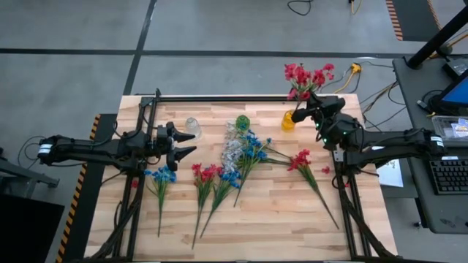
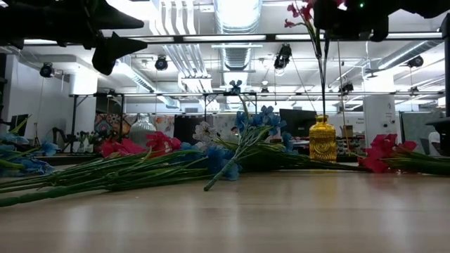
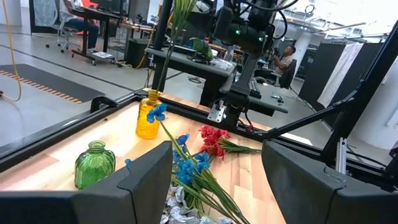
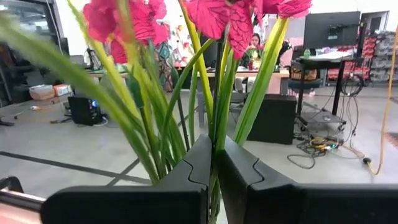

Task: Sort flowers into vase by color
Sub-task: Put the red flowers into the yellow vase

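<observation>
My right gripper (image 4: 214, 158) is shut on a red spray (image 1: 307, 75) that stands upright over the small yellow vase (image 2: 323, 138) at the table's far right. My left gripper (image 3: 217, 186) is open and hovers above the table's left part, beside a clear vase (image 1: 192, 128). A green vase (image 3: 94, 163) stands at far centre. On the boards lie a blue spray (image 1: 161, 175), a red spray (image 1: 205, 174), another blue spray (image 1: 230, 179), a white spray (image 1: 232, 146) crossed by a third blue spray (image 1: 253, 148), and a red spray (image 1: 301, 161). My right gripper pinches the red spray's green stems (image 4: 213, 127) between its two fingers, a little below the blossoms. The fingers come level from the table's right side and lie across the stems. The spray stands upright, and its thin lower stem (image 2: 323, 84) runs down into the yellow vase's mouth.
The loose sprays fan across the table's middle with their stems pointing toward the near edge. A black frame (image 1: 219, 97) runs along the far edge and down both sides. Bare boards lie along the near edge. People sit at desks in the room beyond.
</observation>
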